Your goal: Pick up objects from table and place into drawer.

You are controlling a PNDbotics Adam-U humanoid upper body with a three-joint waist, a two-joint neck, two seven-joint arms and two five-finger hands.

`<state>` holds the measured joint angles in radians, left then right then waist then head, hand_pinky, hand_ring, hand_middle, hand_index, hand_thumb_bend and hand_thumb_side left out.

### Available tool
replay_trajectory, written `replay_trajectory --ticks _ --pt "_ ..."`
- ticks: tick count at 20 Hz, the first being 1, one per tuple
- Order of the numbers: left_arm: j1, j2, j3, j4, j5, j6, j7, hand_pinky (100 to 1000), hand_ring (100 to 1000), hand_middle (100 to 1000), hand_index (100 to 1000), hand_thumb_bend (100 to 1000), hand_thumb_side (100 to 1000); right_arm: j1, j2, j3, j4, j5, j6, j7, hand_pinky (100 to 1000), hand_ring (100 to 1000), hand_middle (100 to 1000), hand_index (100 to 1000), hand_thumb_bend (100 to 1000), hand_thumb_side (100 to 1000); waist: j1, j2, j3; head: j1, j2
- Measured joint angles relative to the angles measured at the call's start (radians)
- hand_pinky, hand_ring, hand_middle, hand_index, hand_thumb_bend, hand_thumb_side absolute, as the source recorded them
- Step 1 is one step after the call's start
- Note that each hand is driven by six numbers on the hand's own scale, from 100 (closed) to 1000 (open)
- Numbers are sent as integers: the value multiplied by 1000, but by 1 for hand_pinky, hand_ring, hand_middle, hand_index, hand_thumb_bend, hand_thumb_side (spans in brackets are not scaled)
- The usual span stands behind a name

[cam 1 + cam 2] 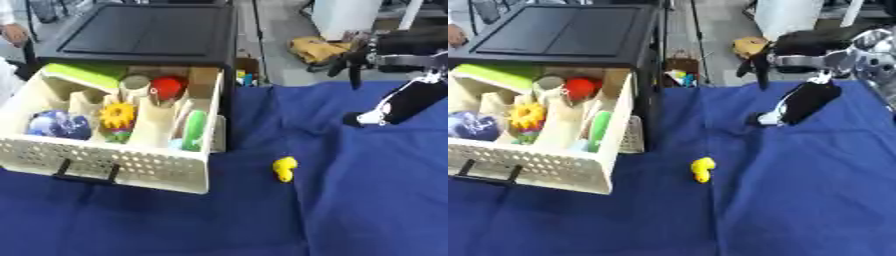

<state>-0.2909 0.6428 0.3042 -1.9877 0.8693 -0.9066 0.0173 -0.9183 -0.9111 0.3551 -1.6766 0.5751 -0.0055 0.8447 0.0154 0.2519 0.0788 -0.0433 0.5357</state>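
- The drawer (131, 167) stands pulled out of a black cabinet (144, 32) at the left of the blue cloth (367, 200); it is a cream, perforated tray with dividers.
- Its compartments already hold several things: a green block (83, 74) at the back, a red ball (166, 87), a yellow gear-like toy (117, 115), a blue patterned ball (54, 124) and a green stick (194, 131).
- One thing is left on the cloth: a small yellow toy (283, 168), lying apart from the drawer, to the right of its front corner and nearer the middle of the table.
- The robot's right hand (791, 107) hangs above the cloth at the upper right, well apart from the yellow toy and holding nothing that can be seen; whether its fingers are straight or curled cannot be told.
- The left hand shows in neither view.
- Judged from this layout, the step in hand is the reach for the last loose thing, with most of the sorting done.
- The next move would call for the right hand to travel down and to the left until it is over the yellow toy, then close on it; the toy is small and low, so the fingers must come right down to the cloth.
- After that, the carry goes left over the drawer's front wall to a free compartment.
- No brand, label or writing can be read on anything.
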Motion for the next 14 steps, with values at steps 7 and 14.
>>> replay_trajectory --ticks 7,14 --pt "0 0 -3 0 2 -2 -5 385 490 523 685 118 1000 -7 8 34 7 -1 9 27 768 790 518 895 458 500 0 0 2 -1 0" --pt "-1 0 -6 0 5 0 -8 385 490 523 685 118 1000 -24 38 75 35 1 17 32 741 752 499 867 488 475 0 1 4 -4 0"
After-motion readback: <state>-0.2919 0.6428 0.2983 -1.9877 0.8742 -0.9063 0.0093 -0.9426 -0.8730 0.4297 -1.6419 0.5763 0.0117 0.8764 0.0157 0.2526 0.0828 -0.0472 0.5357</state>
